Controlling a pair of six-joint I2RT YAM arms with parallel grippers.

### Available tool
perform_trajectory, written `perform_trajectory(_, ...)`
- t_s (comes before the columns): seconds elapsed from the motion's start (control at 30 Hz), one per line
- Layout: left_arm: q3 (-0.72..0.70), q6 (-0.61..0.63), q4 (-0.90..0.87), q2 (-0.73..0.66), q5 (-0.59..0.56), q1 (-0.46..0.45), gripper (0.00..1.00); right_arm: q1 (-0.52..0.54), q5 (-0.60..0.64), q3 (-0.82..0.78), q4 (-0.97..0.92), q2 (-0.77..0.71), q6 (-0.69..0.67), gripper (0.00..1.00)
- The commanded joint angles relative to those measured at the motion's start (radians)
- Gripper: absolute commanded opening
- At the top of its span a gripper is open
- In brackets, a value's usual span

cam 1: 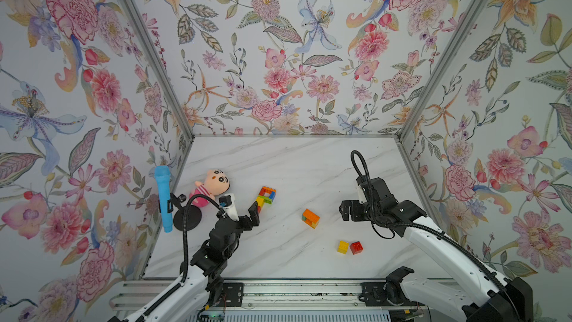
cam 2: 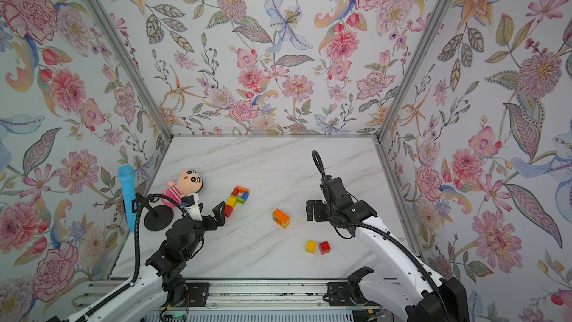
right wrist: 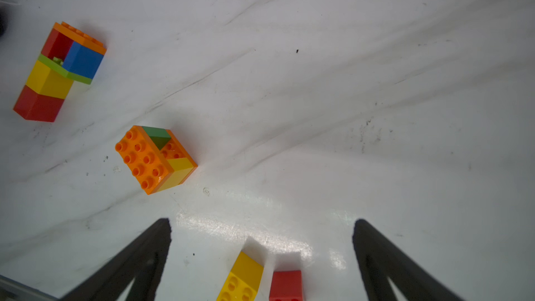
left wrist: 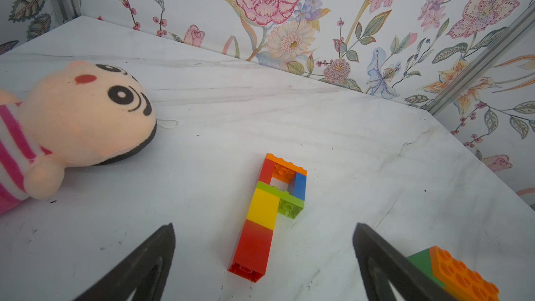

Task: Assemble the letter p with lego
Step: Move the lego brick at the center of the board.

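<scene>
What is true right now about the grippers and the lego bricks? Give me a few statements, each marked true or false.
1. The left gripper is open, gripping nothing. True.
2. The right gripper is shut on the red brick. False: it is open and empty, and the red brick lies on the table.
3. The P-shaped assembly lies between the plush doll and the orange-topped block. True.
4. The yellow brick is stacked on the red brick. False: they sit side by side on the table.
5. The orange-topped block is joined to the P-shaped assembly. False: it lies apart from it.
</scene>
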Motion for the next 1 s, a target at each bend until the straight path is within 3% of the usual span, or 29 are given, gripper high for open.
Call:
perform_trajectory(0.0, -0.014, 0.044, -0.013, -0.019, 0.016, 0.01, 0.99, -0.028, -0.03, 0.01, -0.056, 0.003, 0.133, 1.0)
perform_trajectory(0.13, -0.026, 0.084, -0.047, -0.07, 0.001, 0.01, 0.99, 0.051, 0.016, -0.067, -0.09, -0.085, 0.312, 0.94)
perform_trajectory(0.3, -0.066, 0.101, -0.059, -0.154, -0.004, 0.009, 0.99, 0.309, 0.143, -0.091, -0.191, -0.154, 0.629, 0.79)
perform_trajectory(0.53, -0.103, 0.11, -0.063, -0.253, -0.006, 0.009, 0.99, 0.603, 0.248, -0.07, -0.299, 0.0, 0.93, 0.78)
perform_trajectory(0.97, -0.118, 0.108, -0.079, -0.313, 0.001, 0.01, 0.99, 0.611, 0.219, -0.14, -0.174, 0.091, 0.972, 0.6)
